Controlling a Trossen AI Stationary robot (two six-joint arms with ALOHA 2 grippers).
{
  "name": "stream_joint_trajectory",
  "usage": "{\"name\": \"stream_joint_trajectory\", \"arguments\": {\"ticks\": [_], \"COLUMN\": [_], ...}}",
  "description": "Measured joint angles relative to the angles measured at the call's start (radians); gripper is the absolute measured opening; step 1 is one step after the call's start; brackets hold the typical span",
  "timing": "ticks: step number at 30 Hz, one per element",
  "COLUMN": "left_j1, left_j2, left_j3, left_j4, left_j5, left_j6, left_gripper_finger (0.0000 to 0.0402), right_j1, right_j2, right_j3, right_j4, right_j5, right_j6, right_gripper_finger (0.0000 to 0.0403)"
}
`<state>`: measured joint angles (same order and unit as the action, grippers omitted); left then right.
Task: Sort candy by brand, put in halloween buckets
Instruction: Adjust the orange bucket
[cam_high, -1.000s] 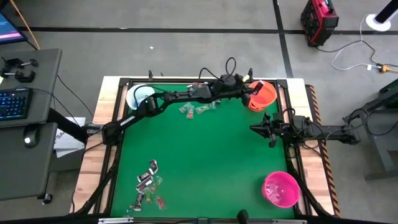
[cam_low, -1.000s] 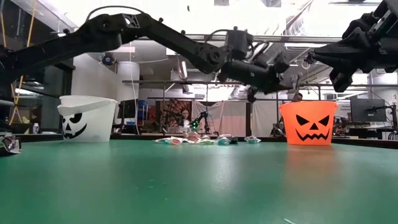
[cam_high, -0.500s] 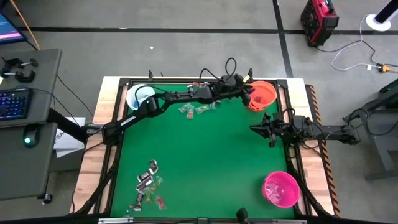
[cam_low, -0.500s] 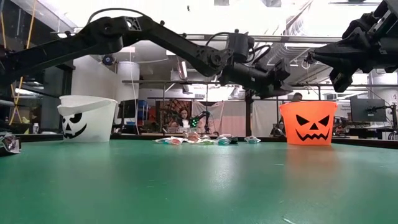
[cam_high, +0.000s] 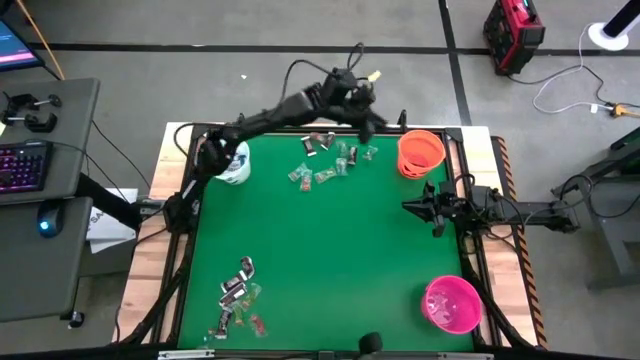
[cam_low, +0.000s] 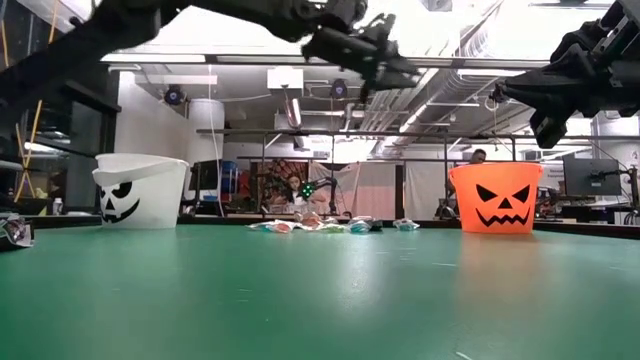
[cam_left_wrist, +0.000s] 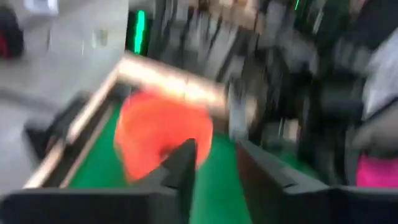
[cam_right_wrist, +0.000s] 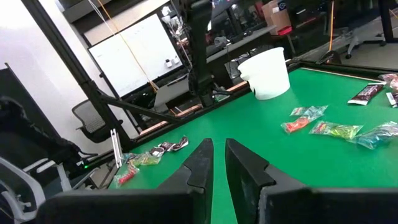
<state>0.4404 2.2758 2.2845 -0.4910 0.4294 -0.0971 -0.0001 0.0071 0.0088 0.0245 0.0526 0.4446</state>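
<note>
Hovering above the desk's (cam_high: 300, 250) far edge, the left end effector (cam_high: 368, 118) stood slightly parted and empty beside the orange bucket (cam_high: 420, 152); candy (cam_high: 330, 160) lay scattered below; the right end effector (cam_high: 412, 206) waited nearly closed, holding nothing.

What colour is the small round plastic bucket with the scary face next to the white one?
Orange with a black face, clearest in the low view.

Both arms (cam_high: 270, 118) are matte black, chunky jointed tubes w/ thin black cables looping off the top; fingers (cam_right_wrist: 200, 163) are flat dark wedges, no markings visible.
</note>
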Motion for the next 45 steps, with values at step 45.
{"name": "stream_joint_trajectory", "arguments": {"ticks": [45], "left_j1": [0.005], "left_j2": [-1.319], "left_j3": [-1.398], "left_j4": [0.542], "left_j5": [-0.332], "left_j6": [-0.127], "left_gripper_finger": [0.0], "right_j1": [-0.644], "right_j2": [1.168], "right_j3": [0.9], "right_j4": [-0.795], "right_j5": [0.083], "right_j6": [0.301], "right_gripper_finger": [0.0]}}
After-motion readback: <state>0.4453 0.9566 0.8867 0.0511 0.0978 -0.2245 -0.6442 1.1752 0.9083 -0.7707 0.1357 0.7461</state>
